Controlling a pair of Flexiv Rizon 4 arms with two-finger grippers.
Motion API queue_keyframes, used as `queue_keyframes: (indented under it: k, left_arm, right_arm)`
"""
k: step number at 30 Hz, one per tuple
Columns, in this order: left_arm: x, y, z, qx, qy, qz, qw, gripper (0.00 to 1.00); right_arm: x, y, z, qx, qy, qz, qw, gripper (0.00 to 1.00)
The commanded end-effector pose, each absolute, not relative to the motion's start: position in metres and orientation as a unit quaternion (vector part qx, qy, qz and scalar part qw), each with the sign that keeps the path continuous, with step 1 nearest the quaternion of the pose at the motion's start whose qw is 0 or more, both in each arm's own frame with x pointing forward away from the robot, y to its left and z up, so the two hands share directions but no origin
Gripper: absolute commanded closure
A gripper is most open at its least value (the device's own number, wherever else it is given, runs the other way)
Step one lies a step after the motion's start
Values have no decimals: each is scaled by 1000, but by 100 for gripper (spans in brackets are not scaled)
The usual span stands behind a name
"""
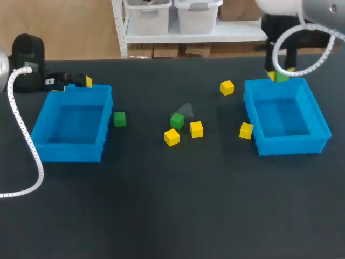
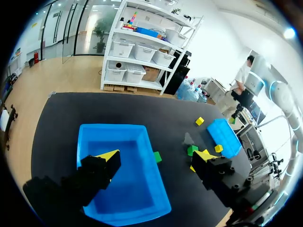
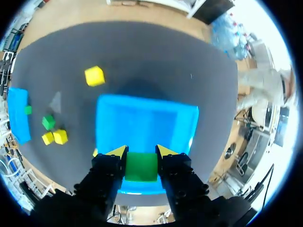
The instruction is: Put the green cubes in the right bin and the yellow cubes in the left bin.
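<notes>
- Currently, the right fingers (image 3: 117, 152) clamp a green cube (image 3: 140, 166), the right bin (image 3: 142, 118) beneath them.
- Meanwhile the left fingers (image 2: 108, 157) stand wide apart, the left bin (image 2: 118, 137) beneath.

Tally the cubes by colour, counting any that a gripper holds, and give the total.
Green cubes: 3, counting the green cube held in the right gripper.
Yellow cubes: 4.
Total: 7 cubes.
</notes>
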State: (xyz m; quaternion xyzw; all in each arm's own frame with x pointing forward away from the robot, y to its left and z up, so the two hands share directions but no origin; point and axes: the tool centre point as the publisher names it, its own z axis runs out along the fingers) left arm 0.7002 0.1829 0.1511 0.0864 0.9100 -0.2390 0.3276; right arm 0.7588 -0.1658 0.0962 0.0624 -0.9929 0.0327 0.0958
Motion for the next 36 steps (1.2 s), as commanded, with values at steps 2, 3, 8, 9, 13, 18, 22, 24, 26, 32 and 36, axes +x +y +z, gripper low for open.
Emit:
queue_keyframes:
  k: [2, 3, 8, 9, 13, 18, 22, 24, 26, 32, 36]
  left_arm:
    - [700, 184, 150, 88, 908, -242, 330, 0]
    - [700, 184, 150, 88, 908, -242, 330, 0]
    - [700, 184, 150, 88, 908, -242, 330, 0]
    - [700, 184, 150, 88, 908, -242, 330, 0]
    - [700, 184, 150, 88, 908, -242, 330, 0]
    - [700, 184, 150, 88, 908, -242, 330, 0]
    - [700, 184, 150, 88, 908, -242, 330, 0]
    - [700, 184, 150, 88, 908, -242, 330, 0]
    - [700, 184, 150, 88, 908, -242, 330, 0]
    - [700, 184, 150, 88, 908, -242, 330, 0]
    - [700, 184, 150, 88, 908, -242, 330, 0]
  right_arm:
    - [715, -188, 78, 54, -978, 8, -202, 100]
    - [713, -191, 75, 53, -978, 10, -200, 100]
    - [708, -193, 65, 47, -980, 8, -192, 100]
    - [707, -193, 65, 47, -980, 7, -192, 100]
    - [707, -191, 63, 51, -980, 5, -191, 100]
    - [710, -189, 65, 61, -980, 6, -190, 0]
    - [711, -187, 71, 68, -979, 12, -191, 0]
    - [712, -185, 76, 73, -978, 15, -194, 0]
    - [712, -179, 85, 86, -975, 17, -202, 0]
    - [717, -147, 116, 151, -962, 8, -227, 0]
    - [723, -119, 135, 214, -947, -7, -241, 0]
